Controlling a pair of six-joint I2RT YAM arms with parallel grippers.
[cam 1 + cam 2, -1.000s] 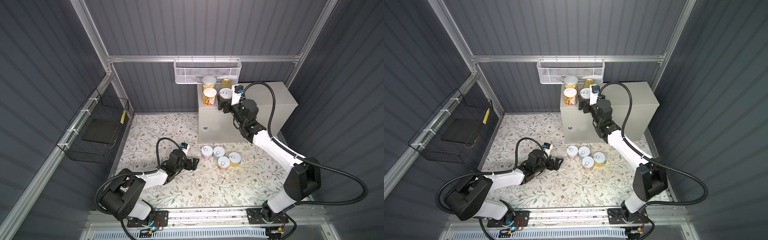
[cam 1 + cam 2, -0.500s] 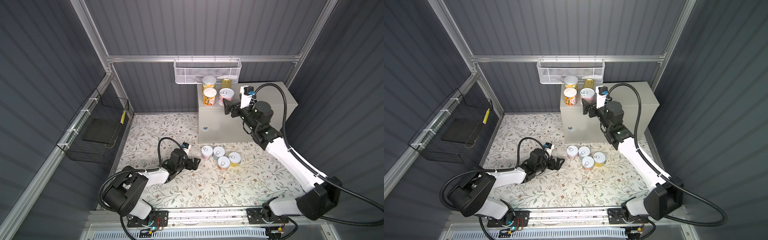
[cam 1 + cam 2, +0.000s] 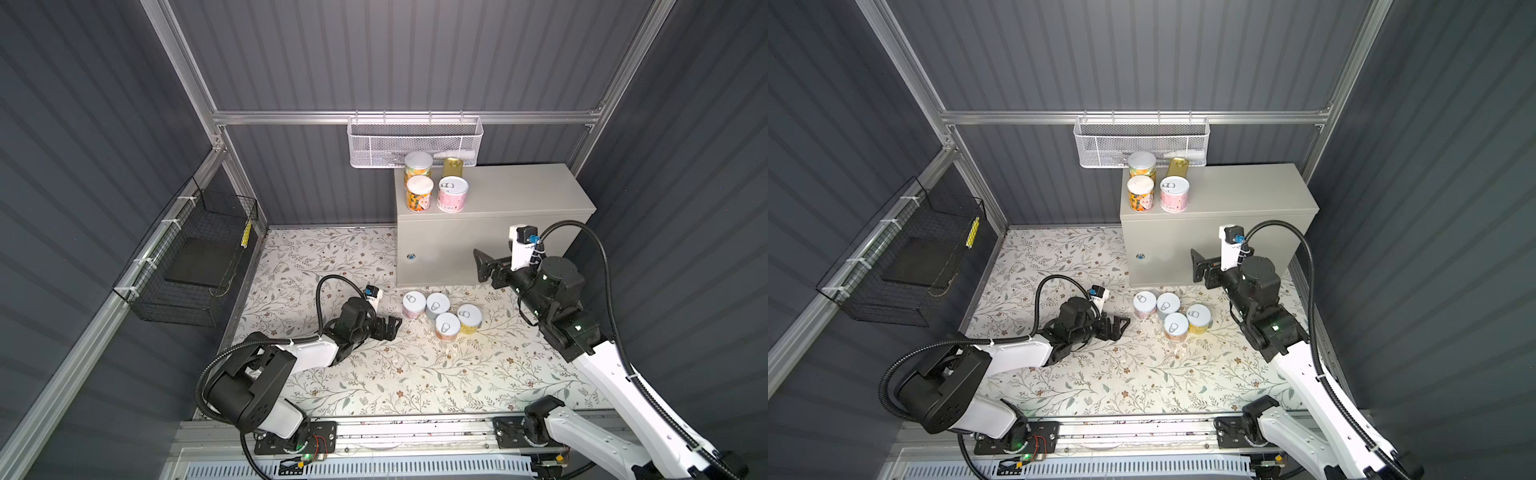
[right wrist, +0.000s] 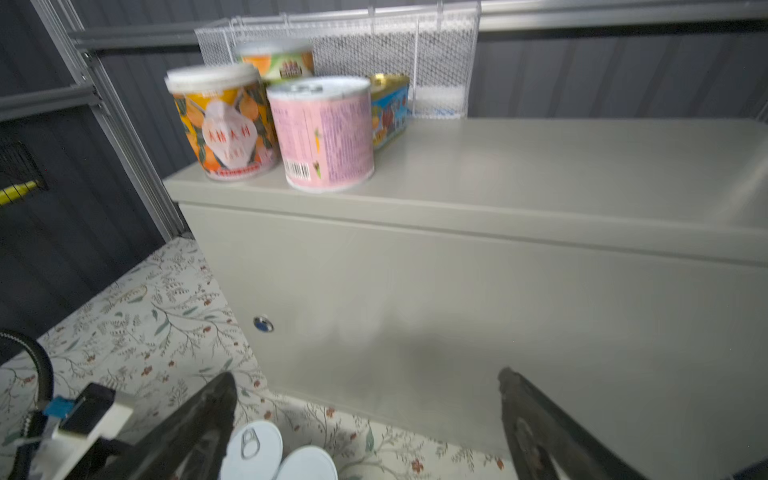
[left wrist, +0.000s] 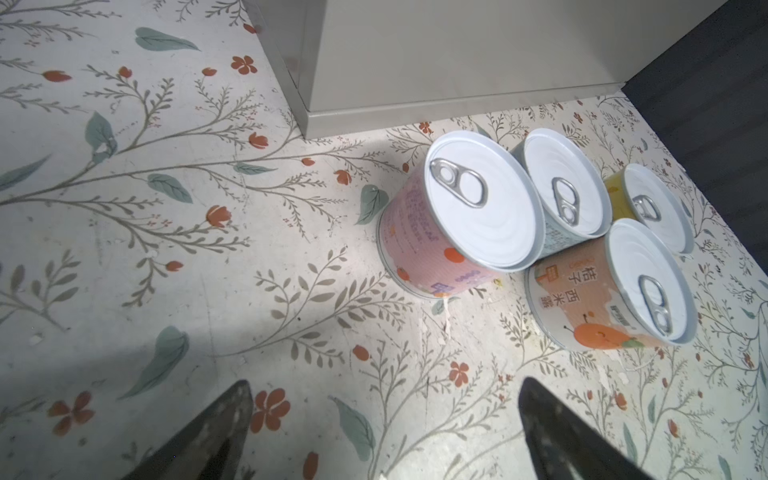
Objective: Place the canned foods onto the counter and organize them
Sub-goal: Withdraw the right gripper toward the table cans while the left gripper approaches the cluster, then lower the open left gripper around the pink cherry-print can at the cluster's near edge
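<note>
On the counter [image 3: 519, 187], at its left end, stand two orange-labelled cans [image 3: 419, 193], a pink can [image 3: 452, 198] and a gold tin [image 3: 453, 167]. Several more cans cluster on the floral floor before it, the pink one [image 3: 413, 304] nearest my left gripper [image 3: 390, 326]. That gripper lies low and open, empty, a short gap from the pink can [image 5: 453, 216] in the left wrist view. My right gripper [image 3: 482, 266] hangs open and empty in front of the counter's front face [image 4: 498, 311], above the floor cans.
A white mesh basket [image 3: 415, 141] hangs on the back wall just above the counter's cans. A black wire basket [image 3: 195, 257] is fixed to the left wall. The right arm's cable [image 3: 582, 232] loops beside the counter's right end.
My right gripper has drawn back from the pink can on the counter and dropped down in front of the counter. The left gripper has stayed almost still by the floor cans.
</note>
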